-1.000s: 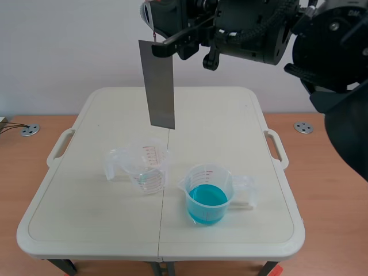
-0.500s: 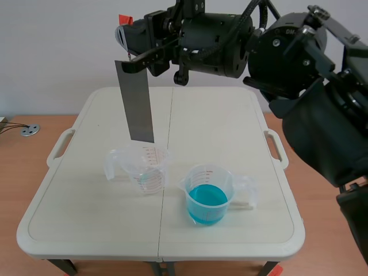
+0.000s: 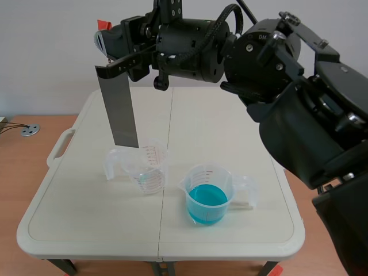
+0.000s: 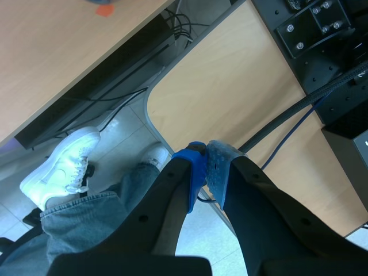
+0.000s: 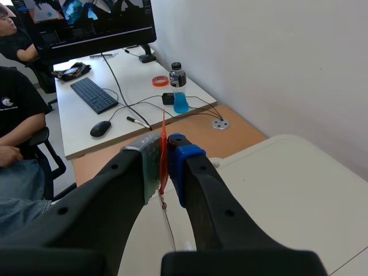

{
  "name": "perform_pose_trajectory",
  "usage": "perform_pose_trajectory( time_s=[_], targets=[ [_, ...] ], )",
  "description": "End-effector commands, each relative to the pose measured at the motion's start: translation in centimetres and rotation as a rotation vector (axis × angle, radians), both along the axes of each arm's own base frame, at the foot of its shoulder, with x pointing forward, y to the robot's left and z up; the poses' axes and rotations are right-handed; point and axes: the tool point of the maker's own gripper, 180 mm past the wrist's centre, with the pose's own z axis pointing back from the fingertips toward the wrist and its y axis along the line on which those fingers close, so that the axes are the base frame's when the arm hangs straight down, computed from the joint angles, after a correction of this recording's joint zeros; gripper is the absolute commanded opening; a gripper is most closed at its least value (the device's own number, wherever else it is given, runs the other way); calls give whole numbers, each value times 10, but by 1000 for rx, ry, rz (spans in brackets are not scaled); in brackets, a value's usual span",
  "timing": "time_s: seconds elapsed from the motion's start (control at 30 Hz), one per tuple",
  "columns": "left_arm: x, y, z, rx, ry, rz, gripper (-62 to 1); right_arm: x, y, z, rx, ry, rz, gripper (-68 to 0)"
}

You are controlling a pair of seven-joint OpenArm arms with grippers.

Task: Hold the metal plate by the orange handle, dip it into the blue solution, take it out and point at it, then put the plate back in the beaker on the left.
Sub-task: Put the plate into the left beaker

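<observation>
A long grey metal plate (image 3: 118,106) hangs upright from its orange handle (image 3: 103,25). My right gripper (image 3: 110,41), reaching across from the right high over the table, is shut on that handle. In the right wrist view the thin orange handle (image 5: 163,150) is pinched between the pads of the right gripper (image 5: 163,158). The plate's lower edge is level with the rim of the empty clear beaker (image 3: 147,168), at its left side. The beaker of blue solution (image 3: 208,196) stands to the right of it. My left gripper (image 4: 206,171) is shut on nothing and points off the table.
Both beakers stand on a white folding table (image 3: 69,195) set on a wooden desk. The right wrist view shows another desk with a keyboard (image 5: 95,95), mouse and bottle (image 5: 179,88), and a seated person (image 5: 14,109). A person's shoe (image 4: 60,167) is on the floor under the left gripper.
The right arm has carried the plate leftward and a little down, from above the table's middle to the left beaker's rim. The beakers have not moved.
</observation>
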Motion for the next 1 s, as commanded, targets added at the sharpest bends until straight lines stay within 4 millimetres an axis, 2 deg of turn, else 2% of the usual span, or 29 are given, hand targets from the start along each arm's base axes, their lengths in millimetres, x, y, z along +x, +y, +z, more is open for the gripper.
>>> perform_pose_trajectory(
  time_s=[0.0, 0.47, 0.67, 0.97],
  targets=[
    [0, -4, 1, -15, -2, -2, -578, 3, 0, 18, 36, -37, 1, -660],
    [0, -3, 1, -15, -2, -2, -578, 7, -3, 8, 25, 3, -37, -660],
    [0, -3, 1, -15, -2, -2, -578, 5, -4, -1, 27, 29, -39, -660],
    [0, -3, 1, -15, -2, -2, -578, 14, -8, -23, 31, 87, -65, -660]
  ],
)
